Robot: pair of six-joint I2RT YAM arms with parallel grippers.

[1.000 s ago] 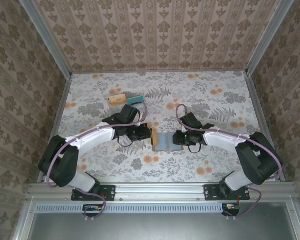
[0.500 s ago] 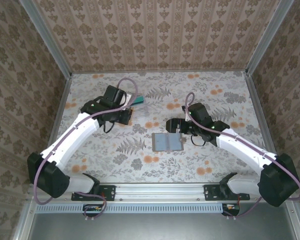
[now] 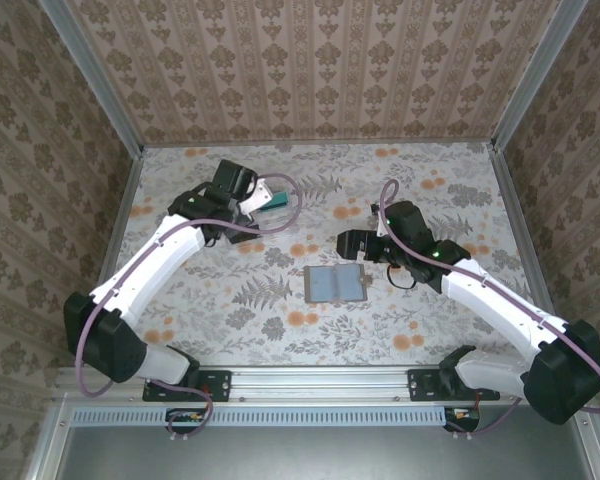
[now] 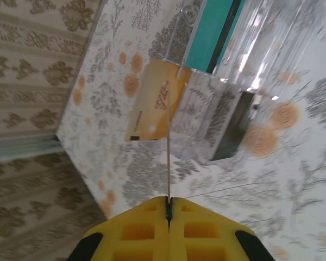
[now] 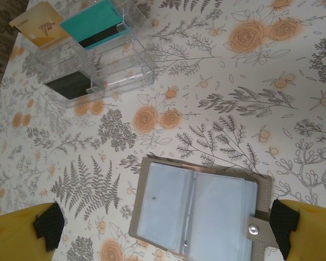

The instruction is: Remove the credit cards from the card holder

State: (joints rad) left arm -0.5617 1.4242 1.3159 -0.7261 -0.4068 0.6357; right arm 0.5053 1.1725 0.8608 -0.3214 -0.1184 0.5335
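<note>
1. The left hand is clamping fully shut on a thin card, seen edge-on, and is hovering over the clear tray at the far left of the bench.
2. The tray is carrying a teal card and a dark card. A gold card is sitting beside the teal one, and it is unclear whether it is inside the tray or against its end.
3. The card holder is lying open and flat at mid-bench, well apart from the tray. Its two bluish panels are looking empty, though the slots cannot be fully read.
4. The right hand is hanging with its fingers spread wide, gripping nothing, just beyond the holder's far edge.
5. The step in hand appears to be dropping the held card into the tray. Doing it well likely means lining the card up with a free compartment and lowering it clear of the dividers and the teal card. The hand should be letting go only once the card's lower edge is resting inside.
</note>
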